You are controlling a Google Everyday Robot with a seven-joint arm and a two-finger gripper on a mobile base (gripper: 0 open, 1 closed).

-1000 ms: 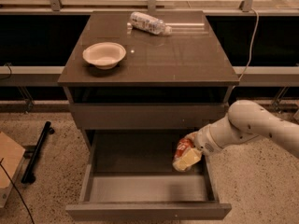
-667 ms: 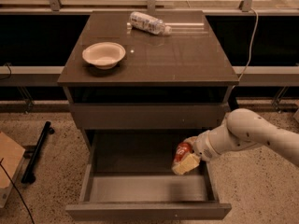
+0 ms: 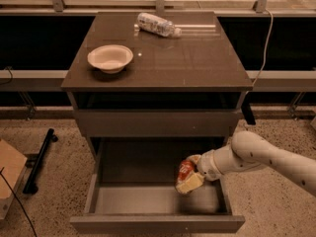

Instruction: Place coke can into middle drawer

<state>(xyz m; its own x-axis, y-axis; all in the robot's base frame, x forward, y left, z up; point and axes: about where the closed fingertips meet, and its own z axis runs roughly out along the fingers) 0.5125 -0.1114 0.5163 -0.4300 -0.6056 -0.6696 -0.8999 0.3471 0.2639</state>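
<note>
Your gripper (image 3: 190,177) sits at about five o'clock in the view, reaching in from the right at the end of the pale arm (image 3: 256,157), which enters the frame near four o'clock. Its yellowish fingers (image 3: 190,184) are closed down on the coke can (image 3: 186,168), so you have the can clamped, with only its red top part showing above the pads. The can leans a little to one side and lies within the outline of the middle drawer (image 3: 143,200), over the right half of it, near the right side wall. You cannot tell from this angle whether the can's base touches the drawer floor. The drawer itself is pulled out toward six o'clock, its pale floor bare on the left and its low front edge running along the bottom of the view. Just above it, at the centre, the upper drawer front (image 3: 153,123) is closed flush under the cabinet top (image 3: 197,63). On that top you have a cream bowl (image 3: 110,58) at about ten o'clock and a clear plastic bottle (image 3: 158,24) lying on its side near twelve o'clock, well apart from each other. Out on the speckled floor at eight o'clock lie a black bar (image 3: 39,159) and, beside it, a cardboard box (image 3: 10,169).
</note>
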